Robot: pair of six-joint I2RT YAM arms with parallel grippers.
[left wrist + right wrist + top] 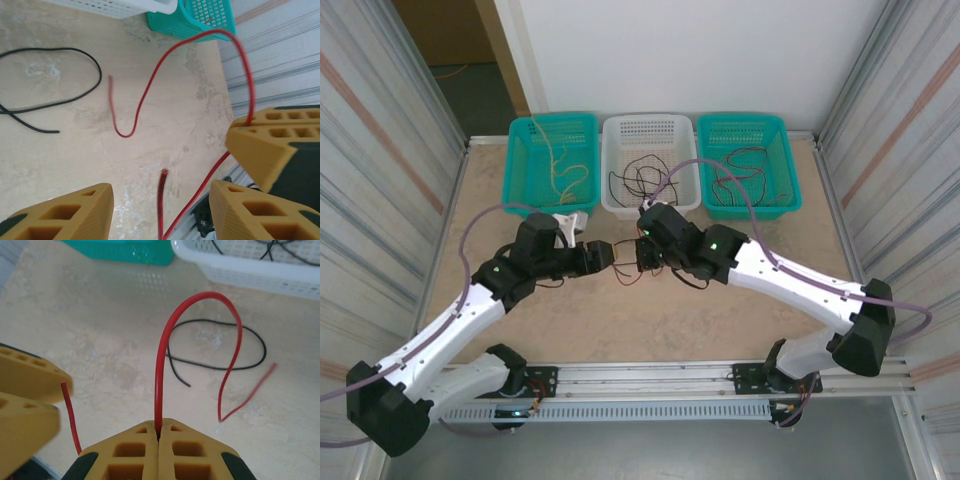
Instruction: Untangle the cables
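Right wrist view: the right tool (159, 442) is pinched shut on the red cable (161, 365), which arches up before the white basket (260, 277). The left tool (161, 192) stands open, the cable's end loose between its jaws. Pulling now could whip that ungripped end away. The black cable (75, 49) lies nearer the basket on the surface (100, 340), blocking nothing.
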